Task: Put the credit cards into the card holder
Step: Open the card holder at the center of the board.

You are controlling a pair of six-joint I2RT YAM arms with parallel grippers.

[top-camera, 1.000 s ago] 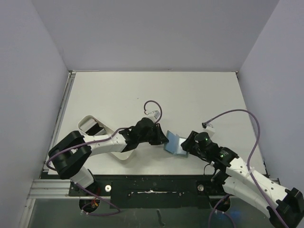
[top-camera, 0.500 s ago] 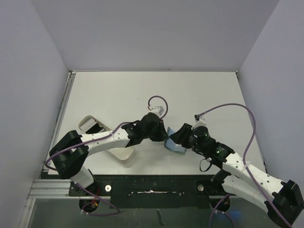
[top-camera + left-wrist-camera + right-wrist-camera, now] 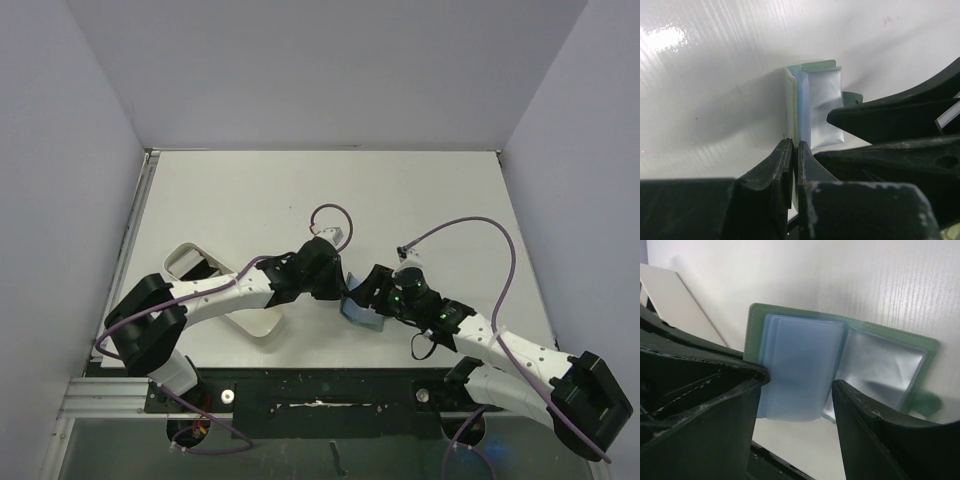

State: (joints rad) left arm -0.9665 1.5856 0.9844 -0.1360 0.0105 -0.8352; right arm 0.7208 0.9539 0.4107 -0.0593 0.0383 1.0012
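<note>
Stitched green card holder (image 3: 805,365), glossy translucent inside

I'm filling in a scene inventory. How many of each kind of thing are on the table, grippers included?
Card holder: 1
Tray: 1
Credit cards: 2
Grippers: 2 (left gripper, right gripper)
Total: 6

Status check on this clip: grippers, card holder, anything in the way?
Left gripper shut on edge of card holder. Right gripper open, jaws spread over its open sleeves. Two credit cards in view. White tray apart, not in way.
</note>
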